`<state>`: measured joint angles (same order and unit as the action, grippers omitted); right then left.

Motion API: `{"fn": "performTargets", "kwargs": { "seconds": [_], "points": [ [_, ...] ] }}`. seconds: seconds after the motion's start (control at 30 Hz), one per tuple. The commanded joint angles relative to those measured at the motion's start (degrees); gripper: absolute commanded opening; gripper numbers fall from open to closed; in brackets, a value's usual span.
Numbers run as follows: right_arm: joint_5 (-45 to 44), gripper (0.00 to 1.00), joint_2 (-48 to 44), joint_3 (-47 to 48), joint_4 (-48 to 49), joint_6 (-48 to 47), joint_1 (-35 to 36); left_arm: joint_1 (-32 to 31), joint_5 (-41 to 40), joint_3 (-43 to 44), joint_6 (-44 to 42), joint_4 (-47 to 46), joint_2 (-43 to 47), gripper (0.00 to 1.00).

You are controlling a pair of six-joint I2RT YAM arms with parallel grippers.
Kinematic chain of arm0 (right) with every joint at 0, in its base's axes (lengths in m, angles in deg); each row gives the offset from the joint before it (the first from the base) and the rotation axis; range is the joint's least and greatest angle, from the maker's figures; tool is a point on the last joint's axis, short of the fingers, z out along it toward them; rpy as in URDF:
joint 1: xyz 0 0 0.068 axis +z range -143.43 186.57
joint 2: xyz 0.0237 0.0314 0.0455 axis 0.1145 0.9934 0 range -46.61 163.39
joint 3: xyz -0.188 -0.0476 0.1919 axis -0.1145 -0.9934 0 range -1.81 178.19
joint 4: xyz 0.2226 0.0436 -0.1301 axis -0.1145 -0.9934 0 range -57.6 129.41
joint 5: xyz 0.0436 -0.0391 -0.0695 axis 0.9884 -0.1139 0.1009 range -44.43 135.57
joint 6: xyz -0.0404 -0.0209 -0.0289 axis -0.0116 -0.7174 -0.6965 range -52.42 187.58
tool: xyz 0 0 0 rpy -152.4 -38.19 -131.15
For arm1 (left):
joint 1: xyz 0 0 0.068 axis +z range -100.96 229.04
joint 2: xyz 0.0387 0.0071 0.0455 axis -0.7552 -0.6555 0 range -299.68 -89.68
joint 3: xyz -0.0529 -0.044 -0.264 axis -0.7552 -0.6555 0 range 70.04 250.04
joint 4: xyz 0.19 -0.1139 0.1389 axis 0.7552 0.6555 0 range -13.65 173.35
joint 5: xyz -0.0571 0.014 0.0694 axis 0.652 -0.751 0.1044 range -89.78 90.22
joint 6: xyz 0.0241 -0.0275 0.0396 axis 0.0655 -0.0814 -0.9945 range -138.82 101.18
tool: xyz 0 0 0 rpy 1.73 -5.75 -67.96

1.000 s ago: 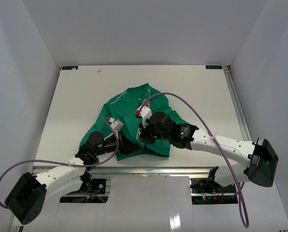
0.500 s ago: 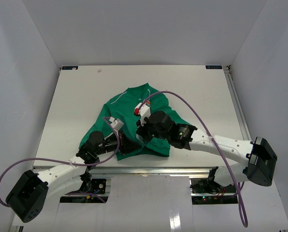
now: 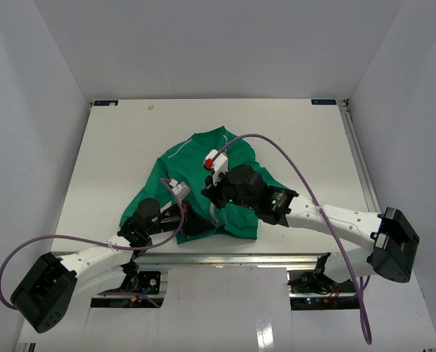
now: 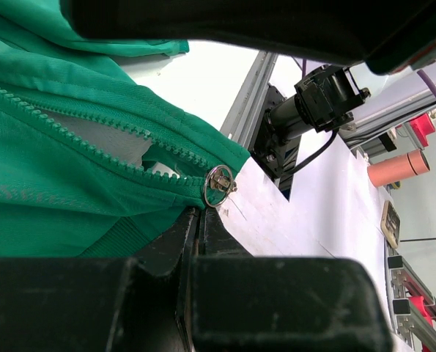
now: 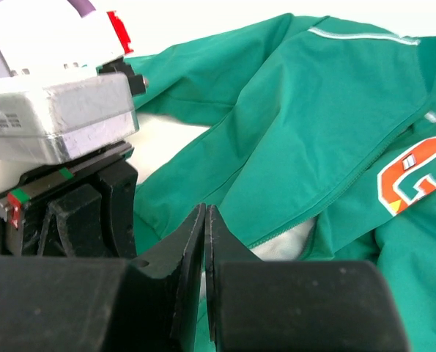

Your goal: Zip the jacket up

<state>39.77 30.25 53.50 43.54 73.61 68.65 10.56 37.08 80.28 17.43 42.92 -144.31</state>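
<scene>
Left jaws (image 3: 190, 220): narrow; we see them pinched on the bottom hem of the jacket (image 3: 188, 163), directly under the zipper slider (image 4: 218, 186). Whether the slider touches the tips or sits just beside them, we cannot tell.
Jacket: it lies spread on the counter (image 3: 108, 147) near the front edge, with the collar away from the arms, under both pairs of jaws.
Zipper teeth (image 4: 86, 145): the two rows stand apart above the slider, and pale lining (image 5: 285, 246) shows in the gap.
Right jaws (image 3: 212, 199): pressed fully together well above the green cloth, near the open front; we see nothing between them. The orange emblem (image 5: 417, 172) lies off to their side, apart from them.
Left arm (image 3: 93, 257): low and stretched along the front edge of the counter, reaching toward the middle.
Right arm (image 3: 338, 218): coming in from the right, with its wrist over the jacket.
</scene>
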Motion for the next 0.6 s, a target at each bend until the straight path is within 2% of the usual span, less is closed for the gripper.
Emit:
{"fn": "performTargets", "kwargs": {
  "seconds": [0.0, 0.1, 0.17, 0.57],
  "points": [
    [5.0, 0.15, -3.6, 0.3, -4.1, 3.4, -2.3, -0.3, 0.5, 1.3, -0.7, 0.0, 1.0, 0.00],
    [8.9, 0.36, -7.5, -1.2, -8.2, 4.2, -2.3, -0.3, 0.4, 1.1, -1.1, 0.1, 1.4, 0.00],
    [11.1, 0.43, -8.7, -1.8, -10.4, 4.1, -2.3, -0.3, 0.3, 1.1, -1.0, -0.1, 1.6, 0.00],
    [16.7, 0.41, -8.9, -1.0, -16.4, 1.0, -1.1, -0.2, 0.5, 1.1, -0.2, -1.9, 0.5, 0.00]
  ]
}}
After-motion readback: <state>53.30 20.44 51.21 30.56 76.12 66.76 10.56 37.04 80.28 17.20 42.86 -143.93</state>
